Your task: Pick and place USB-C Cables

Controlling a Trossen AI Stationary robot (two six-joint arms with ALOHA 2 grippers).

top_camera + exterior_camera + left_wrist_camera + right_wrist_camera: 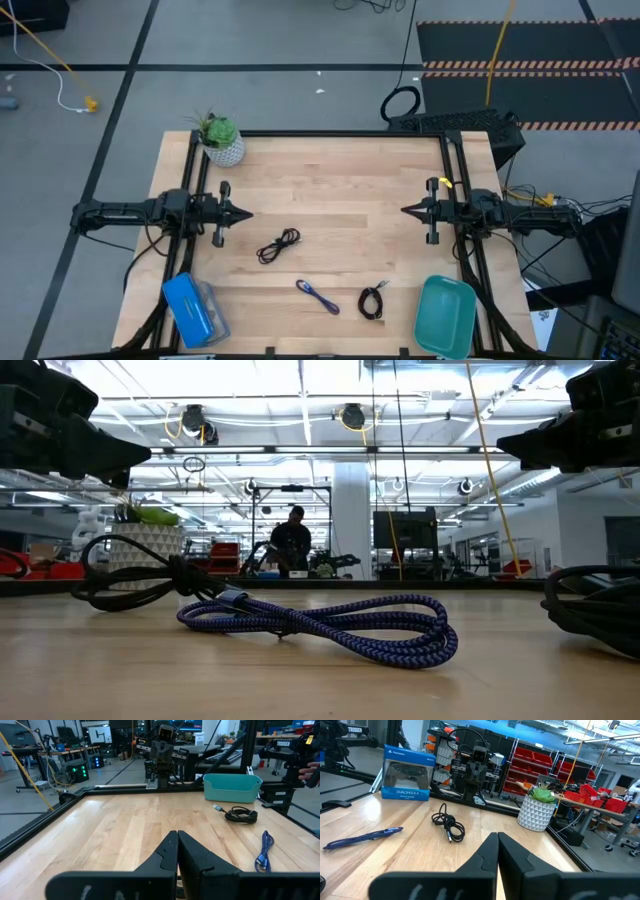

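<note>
Three coiled USB-C cables lie flat on the wooden table: a black one (279, 245) near the middle, a blue-purple one (317, 295) toward the near edge, and a second dark one (372, 302) to its right, beside the teal tray (446, 314). The blue cable (330, 624) fills the low view, and the right wrist view shows it as well (362, 838). My left gripper (246, 213) hovers shut at the table's left side. My right gripper (405, 210) hovers shut at the right side. Both are above the table, far from the cables.
A blue boxed game controller (192, 309) sits at the near left corner. A potted plant in a white pot (221, 140) stands at the far left corner. Black frame rails run along the table's edges. A person (291, 540) stands in the room beyond.
</note>
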